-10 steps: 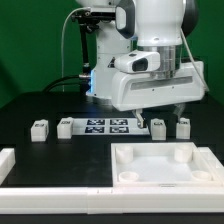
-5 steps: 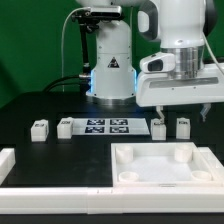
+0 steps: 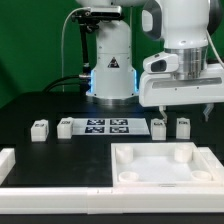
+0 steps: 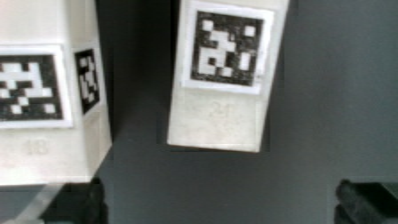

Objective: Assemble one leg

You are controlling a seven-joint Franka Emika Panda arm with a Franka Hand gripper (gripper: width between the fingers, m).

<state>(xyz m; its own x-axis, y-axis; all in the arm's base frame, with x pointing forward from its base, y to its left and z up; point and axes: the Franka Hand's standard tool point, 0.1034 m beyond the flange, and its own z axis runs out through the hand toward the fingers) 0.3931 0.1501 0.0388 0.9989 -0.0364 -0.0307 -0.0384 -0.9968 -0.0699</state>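
Several small white legs with marker tags stand on the dark table. Two stand at the exterior view's left (image 3: 40, 129) (image 3: 66, 127) and two at its right (image 3: 158, 127) (image 3: 183, 125). My gripper (image 3: 185, 111) hangs open and empty just above the two right legs. In the wrist view one leg (image 4: 222, 75) is near the middle between the jaws' line and another leg (image 4: 45, 95) is off to the side. The dark fingertips (image 4: 370, 200) show at the frame's corners, wide apart, touching nothing. The large white tray-like piece (image 3: 130, 172) lies in front.
The marker board (image 3: 108, 125) lies flat between the two pairs of legs. A white L-shaped wall (image 3: 15, 165) runs along the front and the exterior view's left. The robot base (image 3: 110, 60) stands behind.
The arm has swung toward the exterior view's right, from above the marker board's end to above the two right legs. In the last half second it barely moved.
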